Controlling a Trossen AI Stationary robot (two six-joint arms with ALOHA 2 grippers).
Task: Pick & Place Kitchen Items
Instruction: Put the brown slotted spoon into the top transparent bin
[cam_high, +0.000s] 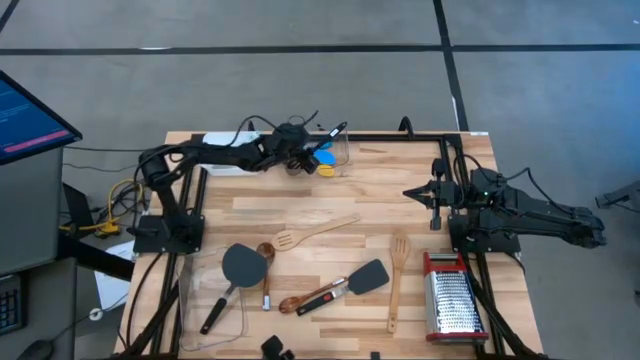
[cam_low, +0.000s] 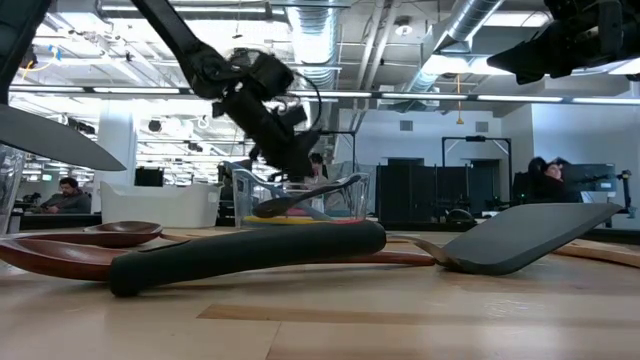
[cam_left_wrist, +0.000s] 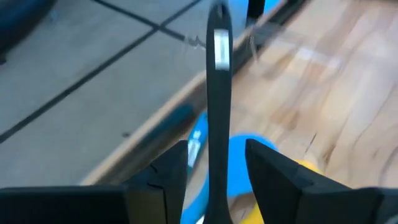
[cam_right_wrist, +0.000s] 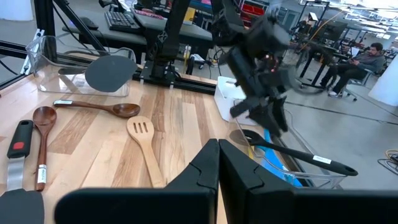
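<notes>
While the left gripper (cam_high: 300, 158) hung over the clear tub (cam_right_wrist: 292, 168), its fingers stood apart beside the black utensil's handle (cam_left_wrist: 217, 118).
Placing step, seemingly; next it needed to lift clear. Right gripper (cam_high: 436, 203) waited, closed.

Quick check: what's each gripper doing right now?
Left gripper: open around the black spoon's handle, over the clear tub.
Right gripper: shut, empty, waiting at the table's right side.
</notes>
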